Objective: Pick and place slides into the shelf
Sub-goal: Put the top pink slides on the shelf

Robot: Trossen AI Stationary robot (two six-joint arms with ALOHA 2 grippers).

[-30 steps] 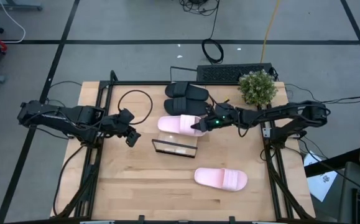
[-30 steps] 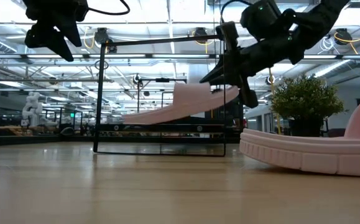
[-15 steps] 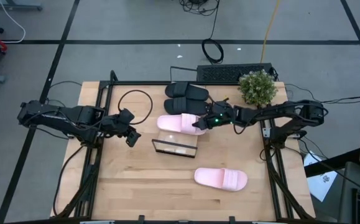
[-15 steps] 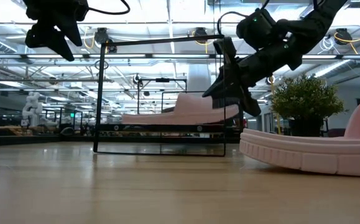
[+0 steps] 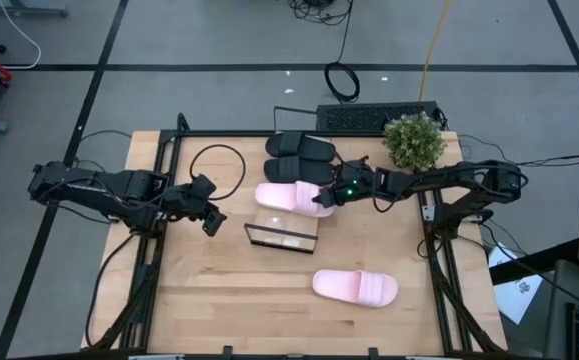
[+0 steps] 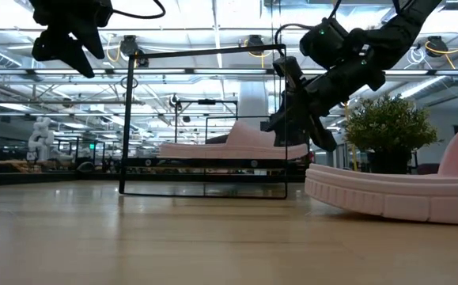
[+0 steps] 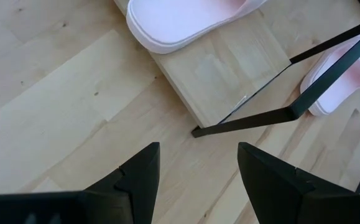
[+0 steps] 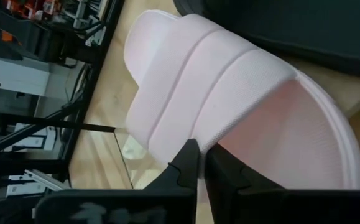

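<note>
Bench (image 5: 209, 300) seen from above, with the shelf (image 5: 282, 222) near its centre: a light-wood plank whose thin black frame stands at the near end. Open bench surface lies to the left of the shelf and along the whole near edge, interrupted only by the loose pink slide (image 5: 356, 287) lying near the front right.

The right arm reaches in from the right edge, stretched nearly level toward the centre. Its right end effector (image 5: 334, 196) is clamped together on the held pink slide (image 5: 294, 197), gripping the edge of the slide's wide strap; the right wrist view shows the two fingers pinched on that strap edge. In the low view this slide (image 6: 232, 146) lies roughly flat at the height of the shelf plank, between the frame's uprights and below its top bar.

The left arm extends from the left edge, and the left end effector (image 5: 212, 217) hovers above the bench, well apart from the shelf, with its fingers (image 7: 139, 180) spread apart and empty.

Just behind the held slide lies the black pair of slides (image 5: 299, 148) near the far edge. A potted plant (image 5: 414, 140) stands at the far right corner, and a cable loop (image 5: 217, 170) rests far left of the shelf.
</note>
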